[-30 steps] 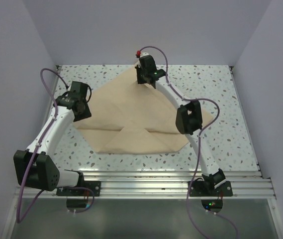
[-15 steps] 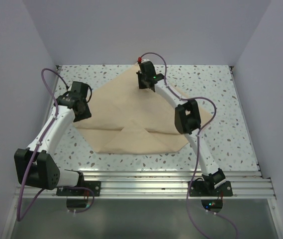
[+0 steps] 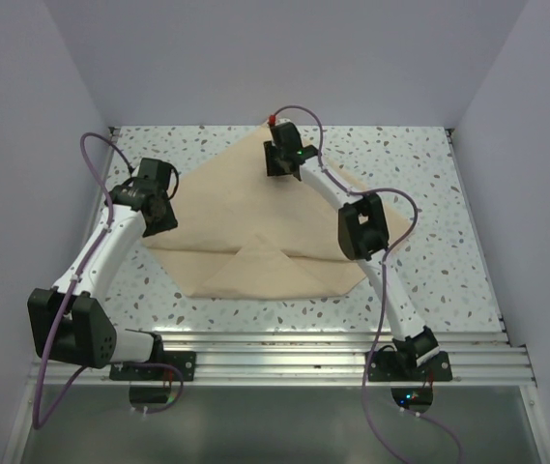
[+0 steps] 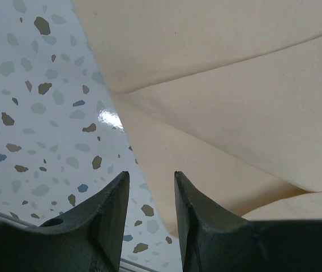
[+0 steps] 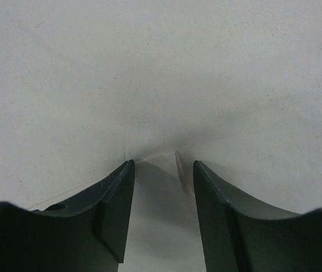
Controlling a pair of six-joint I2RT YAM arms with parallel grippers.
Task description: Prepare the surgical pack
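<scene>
The surgical pack [image 3: 255,227] is a wide tan cloth spread on the speckled table, with its near flaps folded in towards the middle. My right gripper [image 3: 281,166] is down on the cloth's far part. In the right wrist view it [image 5: 163,164] stands open, with a small raised pinch of cloth [image 5: 175,161] between the jaws and a gap on either side of it. My left gripper [image 3: 164,218] hovers over the cloth's left edge. In the left wrist view it [image 4: 151,175] is open and holds nothing, with folded layers of the cloth [image 4: 234,113] ahead.
The speckled table [image 3: 429,159] is walled at the back and on both sides. A ribbed metal rail [image 3: 284,346] runs along the near edge by the arm bases. Purple cables loop off both arms.
The right gripper's jaws have parted and let go of the cloth, leaving a small raised crease. Its wrist shifted slightly. The left arm has not moved.
</scene>
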